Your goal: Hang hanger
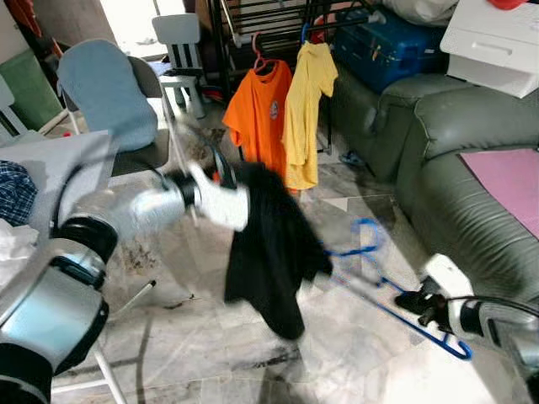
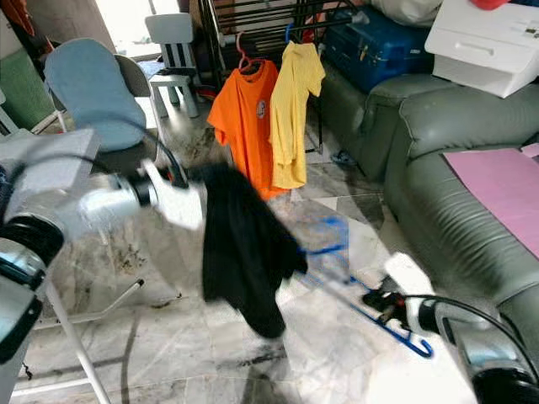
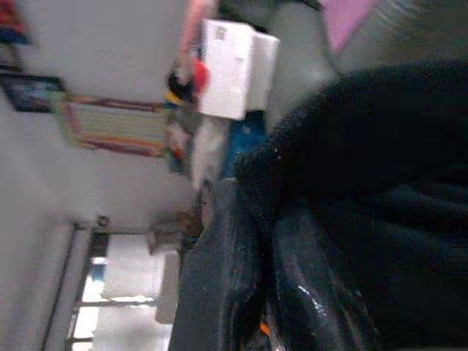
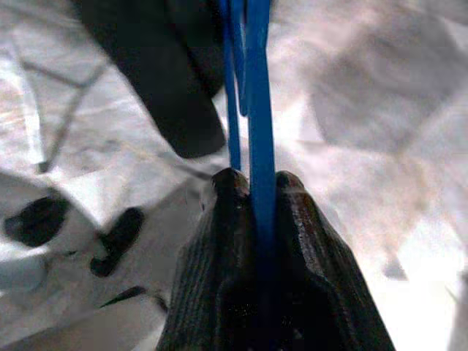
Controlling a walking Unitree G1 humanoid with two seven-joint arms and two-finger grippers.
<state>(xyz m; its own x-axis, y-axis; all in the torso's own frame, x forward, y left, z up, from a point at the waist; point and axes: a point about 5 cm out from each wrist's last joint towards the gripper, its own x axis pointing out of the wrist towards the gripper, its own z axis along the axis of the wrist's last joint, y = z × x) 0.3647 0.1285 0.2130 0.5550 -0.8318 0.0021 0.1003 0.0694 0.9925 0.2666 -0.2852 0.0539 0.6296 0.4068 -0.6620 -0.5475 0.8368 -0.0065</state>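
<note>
blue hanger [image 1: 381, 295] slanting low over bare marble floor [image 1: 354, 353], its lower end clamped in right gripper [image 4: 256, 191], its hook end beside black garment [image 1: 269, 244] gripped by left gripper [image 1: 229, 178], rack [image 1: 278, 17] well behind, sofa [image 1: 455, 168] flanking right.

Open marble-tiled floor [image 1: 337, 353] lies ahead, but a dangling black garment [image 1: 269, 244] blocks the middle. Beyond it, orange [image 1: 259, 114] and yellow [image 1: 307, 109] shirts crowd the dark metal rack [image 1: 253, 17], hemmed by a grey-green leather sofa [image 1: 455, 168].
</note>
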